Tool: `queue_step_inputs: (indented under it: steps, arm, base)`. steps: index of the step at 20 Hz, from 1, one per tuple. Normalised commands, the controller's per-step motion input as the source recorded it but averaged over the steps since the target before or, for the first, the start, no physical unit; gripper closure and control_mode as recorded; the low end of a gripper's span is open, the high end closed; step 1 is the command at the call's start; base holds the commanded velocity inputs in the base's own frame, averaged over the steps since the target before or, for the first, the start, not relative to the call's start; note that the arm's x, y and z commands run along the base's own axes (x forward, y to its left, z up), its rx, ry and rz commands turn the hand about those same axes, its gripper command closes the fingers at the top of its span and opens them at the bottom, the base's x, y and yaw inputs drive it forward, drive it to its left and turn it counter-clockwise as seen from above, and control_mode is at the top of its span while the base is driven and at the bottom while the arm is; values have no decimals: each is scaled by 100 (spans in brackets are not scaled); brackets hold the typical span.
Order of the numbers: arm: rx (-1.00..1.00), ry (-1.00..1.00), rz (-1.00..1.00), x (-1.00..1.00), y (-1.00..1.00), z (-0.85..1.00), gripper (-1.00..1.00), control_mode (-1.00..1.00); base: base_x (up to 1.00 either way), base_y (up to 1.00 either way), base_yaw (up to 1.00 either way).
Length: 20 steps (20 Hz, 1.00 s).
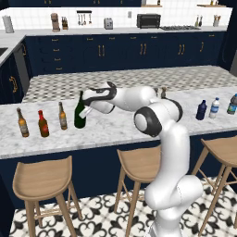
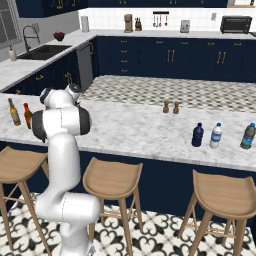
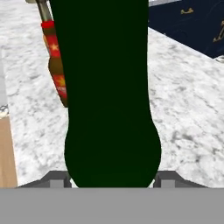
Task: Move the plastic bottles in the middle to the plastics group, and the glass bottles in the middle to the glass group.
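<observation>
Tabletop (image 1: 120, 127) of marble carries everything. Green wine bottle (image 1: 80, 113) stands upright at the left, just right of the amber beer bottles (image 1: 62, 115) and the red-topped bottle (image 1: 43, 124); the jaws (image 1: 84, 113) sit part-open around its body, apparently gripping. Next likely: release and withdraw without tipping it. Navy bottle (image 1: 201, 110) already stands far right beside the water bottle (image 1: 214, 108).

Dark green wine bottle (image 1: 80, 115), amber beer bottles (image 1: 22, 123), red-topped brown bottle (image 1: 43, 124), navy bottle (image 1: 201, 110), grey-veined white marble counter (image 1: 115, 127).
</observation>
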Motion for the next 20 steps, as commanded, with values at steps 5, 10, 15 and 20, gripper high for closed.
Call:
queue_step_inputs:
  steps: [5,10,15,20]
  arm:
    - [0,0,6,37,13,0,100,-100]
    - [0,0,2,27,0,0,100,-100]
    - [0,0,4,8,6,-21,100,-100]
    - [0,0,6,0,15,-50,100,-100]
  base:
    - [0,0,0]
    - [0,0,0]
    - [0,0,0]
    - [0,0,0]
